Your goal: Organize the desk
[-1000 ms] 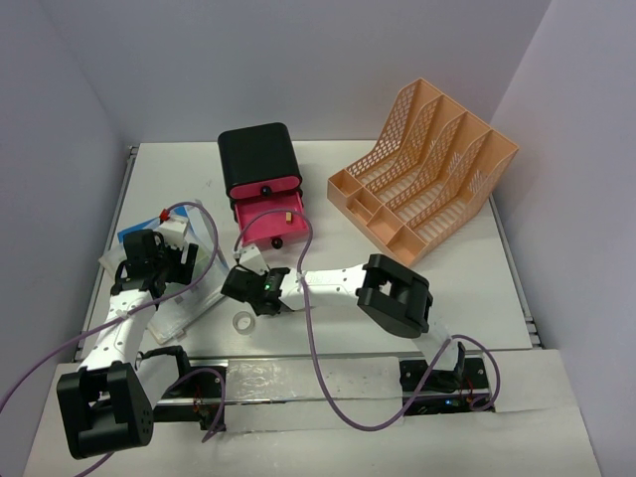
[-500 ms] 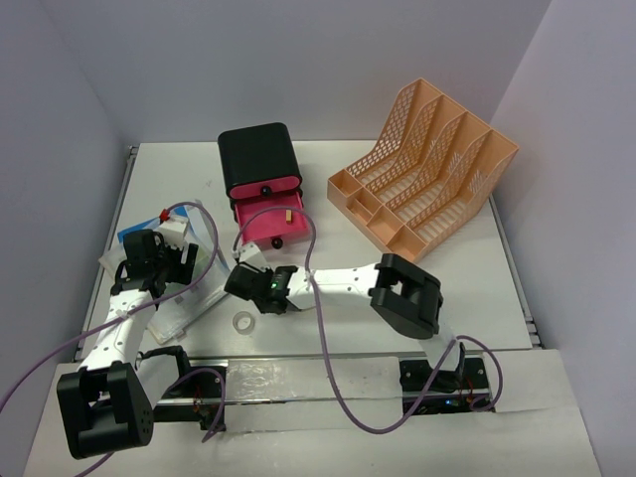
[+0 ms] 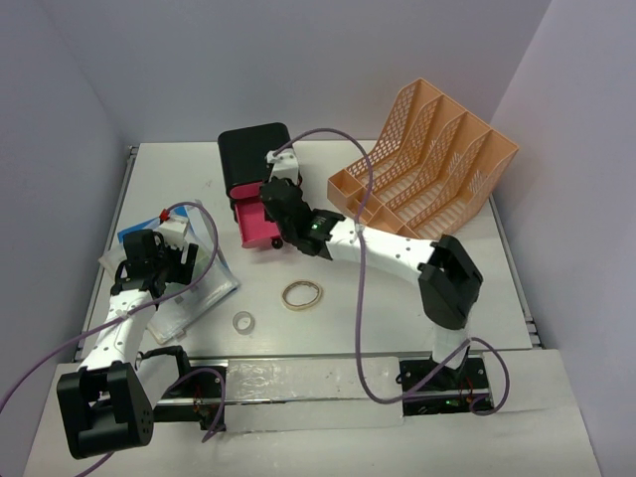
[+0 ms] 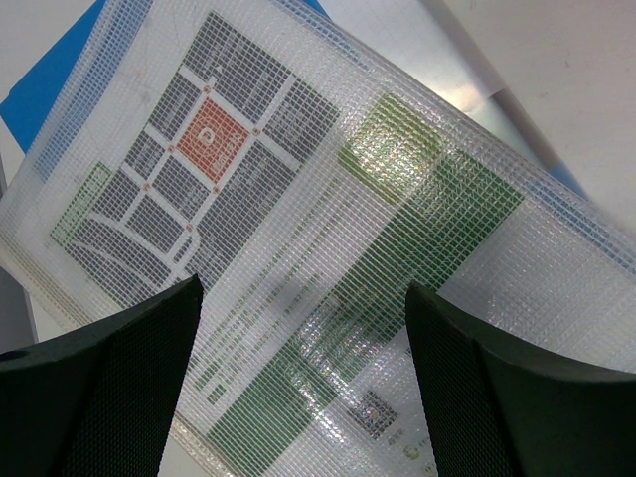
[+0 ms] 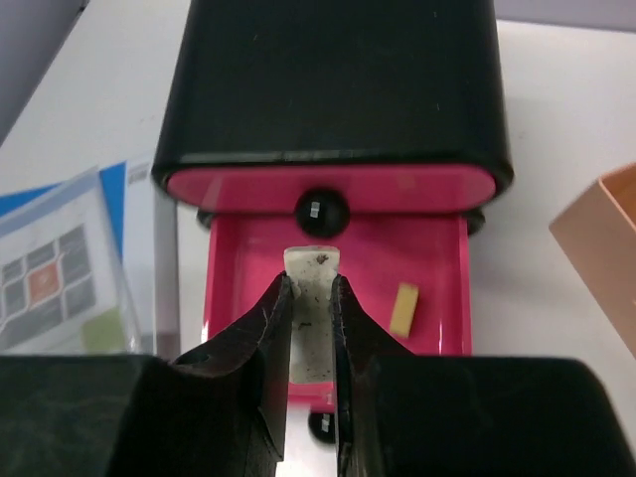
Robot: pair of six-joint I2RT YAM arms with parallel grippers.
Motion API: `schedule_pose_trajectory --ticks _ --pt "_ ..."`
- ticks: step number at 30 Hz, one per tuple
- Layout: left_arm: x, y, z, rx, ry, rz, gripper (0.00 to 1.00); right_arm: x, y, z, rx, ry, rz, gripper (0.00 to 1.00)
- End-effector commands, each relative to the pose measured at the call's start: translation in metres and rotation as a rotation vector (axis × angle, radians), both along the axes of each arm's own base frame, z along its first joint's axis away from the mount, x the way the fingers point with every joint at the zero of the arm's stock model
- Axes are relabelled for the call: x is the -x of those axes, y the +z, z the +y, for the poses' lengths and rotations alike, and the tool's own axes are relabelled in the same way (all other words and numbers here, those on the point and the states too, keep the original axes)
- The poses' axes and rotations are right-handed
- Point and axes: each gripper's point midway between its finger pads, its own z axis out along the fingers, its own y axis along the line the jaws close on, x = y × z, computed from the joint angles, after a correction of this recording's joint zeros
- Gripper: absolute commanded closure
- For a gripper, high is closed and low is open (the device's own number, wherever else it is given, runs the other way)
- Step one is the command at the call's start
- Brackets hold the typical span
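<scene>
On the white desk (image 3: 397,308), my right gripper (image 3: 270,204) hangs over the open pink drawer (image 3: 250,227) of the black drawer box (image 3: 256,154). The right wrist view shows that gripper (image 5: 311,283) shut on a grubby white eraser (image 5: 312,260), held above the drawer (image 5: 437,248), where a small yellow piece (image 5: 403,306) lies. My left gripper (image 3: 159,268) sits at the left, open (image 4: 303,288) above a clear mesh document pouch (image 4: 298,199) with printed paper inside; its fingers touch nothing.
A peach mesh file rack (image 3: 427,169) stands at the back right. A rubber band (image 3: 301,294) and a small tape roll (image 3: 242,321) lie near the front middle. Blue and white papers (image 3: 139,234) lie under the pouch at the left.
My right arm has swung from the front middle of the desk up and back to the open pink drawer, carrying the eraser. The rubber band now shows. The left arm has not moved.
</scene>
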Motion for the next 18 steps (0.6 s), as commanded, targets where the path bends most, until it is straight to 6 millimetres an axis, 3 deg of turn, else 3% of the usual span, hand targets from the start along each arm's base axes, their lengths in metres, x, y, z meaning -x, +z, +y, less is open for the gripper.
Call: schedule_pose_trajectory --ticks 1,5,10,12,15,16,18 --pt "-0.004 0.001 -0.001 0.008 -0.012 -0.011 0.11 -0.028 0.004 0.017 -0.003 -0.016 -0.052 1.0" --pt "-0.004 -0.001 0.0 0.008 -0.009 -0.005 0.11 -0.042 -0.03 0.021 0.03 -0.026 -0.004 1.0" --pt "-0.005 -0.002 0.0 0.008 -0.01 -0.002 0.11 -0.036 -0.07 0.021 0.076 -0.013 0.084 0.98" --pt "-0.005 -0.002 -0.001 0.009 -0.011 0.0 0.11 -0.032 -0.078 0.019 0.08 -0.007 0.104 0.9" --pt "-0.006 -0.002 -0.001 0.009 -0.011 0.0 0.11 -0.027 -0.085 0.019 0.096 0.017 0.13 0.64" --pt "-0.006 -0.002 -0.001 0.009 -0.011 0.0 0.11 -0.027 -0.084 0.019 0.093 0.017 0.128 0.64" --pt "-0.005 -0.003 -0.001 0.01 -0.011 0.004 0.11 -0.024 -0.081 0.02 0.1 0.032 0.139 0.53"
